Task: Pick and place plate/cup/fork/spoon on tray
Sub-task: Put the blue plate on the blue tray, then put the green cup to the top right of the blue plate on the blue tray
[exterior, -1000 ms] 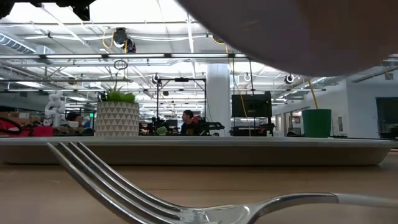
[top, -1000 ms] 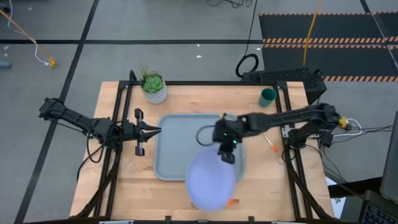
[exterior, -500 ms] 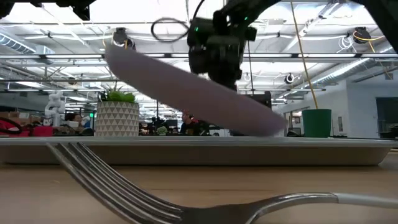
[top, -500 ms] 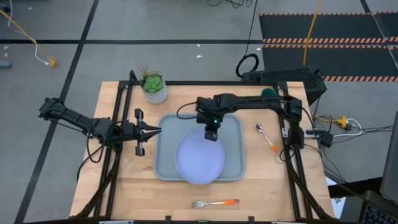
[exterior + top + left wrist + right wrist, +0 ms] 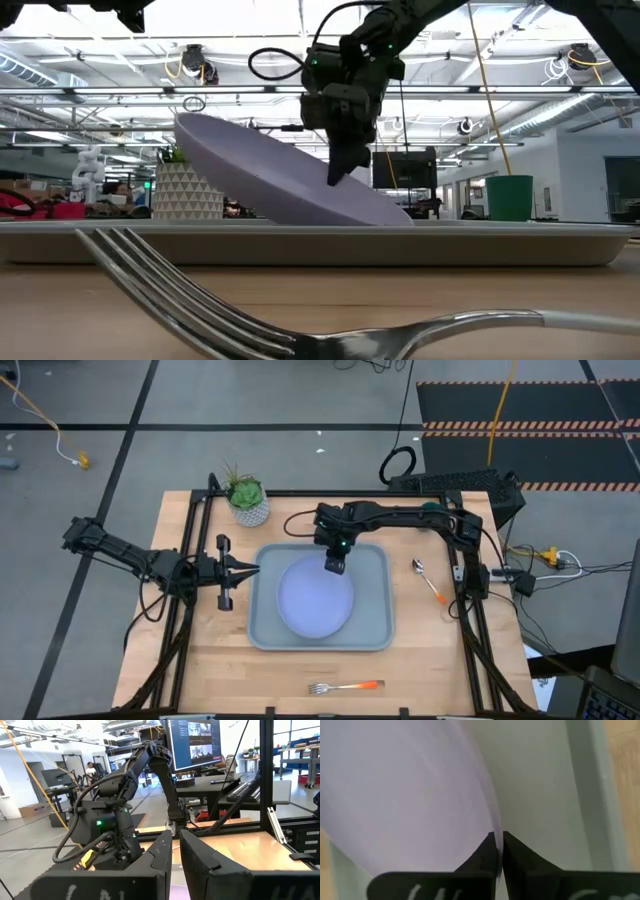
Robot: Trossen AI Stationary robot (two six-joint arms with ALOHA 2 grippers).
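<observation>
The lavender-blue plate [image 5: 314, 596] hangs tilted over the grey-blue tray [image 5: 372, 632], held by my right gripper [image 5: 335, 563] at its far rim. In the low view the plate [image 5: 270, 175] slants, left side high, right side low at the tray's rim [image 5: 480, 240]. My left gripper [image 5: 250, 569] is slightly open and empty just left of the tray. The dark green cup [image 5: 431, 513] stands at the far right, partly behind my right arm. The spoon [image 5: 428, 580] lies right of the tray. The fork [image 5: 345, 687] lies near the front edge. My right gripper pinches the plate's rim [image 5: 495, 827] between its two fingers, one above and one below the rim, at the plate's far right side. The fingers [image 5: 340, 160] point down from above. The plate is tilted, its lower edge [image 5: 400, 218] down at the tray floor behind the tray's rim.
A white pot with a green plant [image 5: 248, 503] stands at the table's far left corner, beyond the tray. Bare wood lies between the tray and the fork at the front.
My right gripper has carried the plate from the table's near edge toward the far edge, over the tray, and down. The plate, first high and close to the low camera, now slants over the tray with its lower edge down at the tray.
</observation>
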